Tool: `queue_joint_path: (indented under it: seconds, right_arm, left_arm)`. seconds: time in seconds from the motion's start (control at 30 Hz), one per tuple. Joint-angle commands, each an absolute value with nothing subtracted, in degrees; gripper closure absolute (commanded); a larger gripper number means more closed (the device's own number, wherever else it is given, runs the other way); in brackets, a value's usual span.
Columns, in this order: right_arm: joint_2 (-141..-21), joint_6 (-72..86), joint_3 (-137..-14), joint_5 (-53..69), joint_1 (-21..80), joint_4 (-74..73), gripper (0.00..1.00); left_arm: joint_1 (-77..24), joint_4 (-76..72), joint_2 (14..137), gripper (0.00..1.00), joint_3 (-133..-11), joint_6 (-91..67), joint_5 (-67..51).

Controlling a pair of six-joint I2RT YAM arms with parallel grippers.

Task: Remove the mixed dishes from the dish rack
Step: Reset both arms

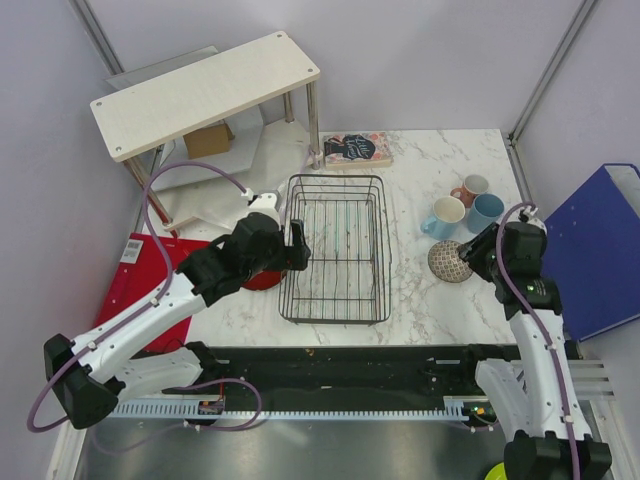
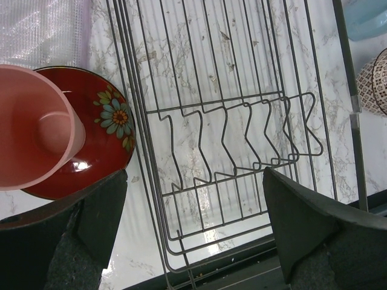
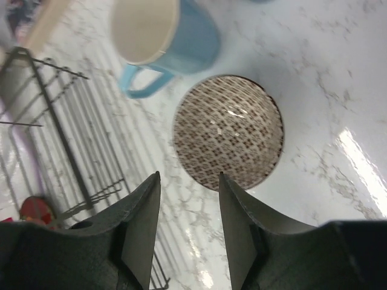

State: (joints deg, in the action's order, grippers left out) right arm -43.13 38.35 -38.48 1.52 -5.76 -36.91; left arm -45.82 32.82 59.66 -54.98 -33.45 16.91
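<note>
The black wire dish rack stands mid-table with nothing in it. My left gripper hangs open over the rack's left rim. To its left, a salmon-pink tumbler stands on the dark red plate. On the right are a pink mug, two light blue mugs and the patterned bowl. My right gripper is open and holds nothing, its tips just short of the bowl's near rim. One blue mug sits beyond the bowl.
A white wooden shelf stands at the back left with a cardboard box under it. A book lies behind the rack. A blue binder is off the table's right edge, and a red sheet at the left.
</note>
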Motion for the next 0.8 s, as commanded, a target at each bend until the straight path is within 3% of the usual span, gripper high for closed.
queue_joint_path:
  seconds: [0.0, 0.17, 0.37, 0.5, 0.63, 0.77]
  right_arm:
    - [-41.3, 38.4, -45.6, 3.3, -3.1, -37.5, 0.49]
    - [-38.3, 40.2, -46.8, 5.6, -0.3, -31.7, 0.49]
    - [-40.1, 40.2, -49.4, 9.3, 11.0, -16.4, 0.42]
    - [-48.9, 33.8, -57.2, 1.9, 22.9, -14.8, 0.37]
    - [-63.1, 22.7, -71.1, -18.6, 43.8, -16.5, 0.33]
    - [-69.9, 19.4, -78.0, -25.9, 51.8, -17.6, 0.31]
  left_arm:
    - [-46.1, 31.2, 60.4, 0.01, -54.5, -34.1, 17.8]
    - [-46.0, 31.7, 60.8, 0.01, -54.4, -34.0, 17.6]
    - [-46.9, 31.8, 60.6, 0.01, -55.3, -32.6, 16.3]
    - [-49.2, 32.1, 61.6, 0.01, -56.7, -32.3, 17.7]
    - [-53.3, 33.6, 64.1, 0.01, -59.7, -32.6, 20.5]
    - [-56.0, 36.5, 65.2, 0.01, -62.1, -32.5, 23.9]
